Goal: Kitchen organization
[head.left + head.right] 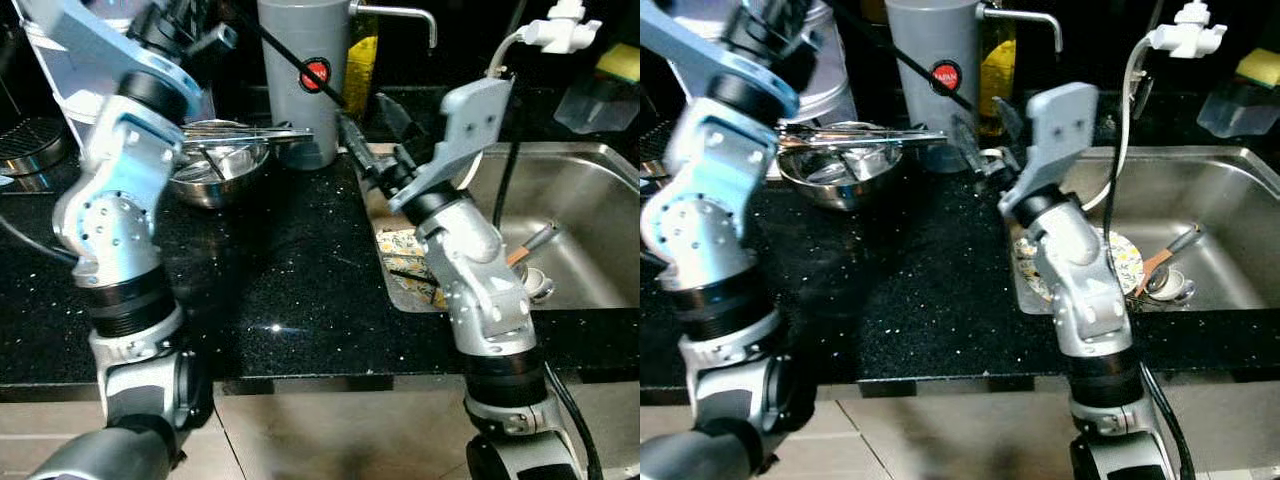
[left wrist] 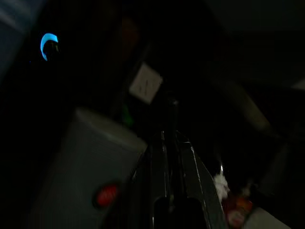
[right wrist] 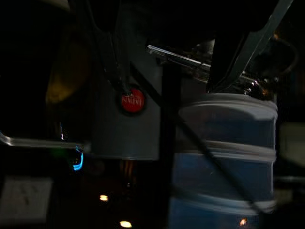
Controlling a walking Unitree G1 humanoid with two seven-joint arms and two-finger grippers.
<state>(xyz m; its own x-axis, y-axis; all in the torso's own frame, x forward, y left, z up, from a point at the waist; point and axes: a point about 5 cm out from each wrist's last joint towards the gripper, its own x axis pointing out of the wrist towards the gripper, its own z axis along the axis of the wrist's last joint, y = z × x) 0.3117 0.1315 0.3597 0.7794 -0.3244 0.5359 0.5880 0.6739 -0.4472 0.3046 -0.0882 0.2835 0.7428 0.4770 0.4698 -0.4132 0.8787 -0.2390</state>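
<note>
With the right gripper [image 1: 375, 135] fingers spread apart just before the tall grey plastic canister [image 1: 303, 75], it could be toppled onto the black speckled worktop [image 1: 280, 290] if nudged.

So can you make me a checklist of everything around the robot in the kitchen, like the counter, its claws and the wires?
Surface: black speckled counter, bare in the middle.
Job's things: steel bowl with tongs lying across its rim; patterned plate, cup and wooden-handled utensil in the sink.
Clutter: grey canister with a red sticker; yellow bottle behind it.
Claws: left claw points at the canister; right claw is raised near the canister, fingers apart.
Cables: black cable hangs over the sink; white tap hose.
Surroundings: pale cabinet fronts below the counter.
</note>
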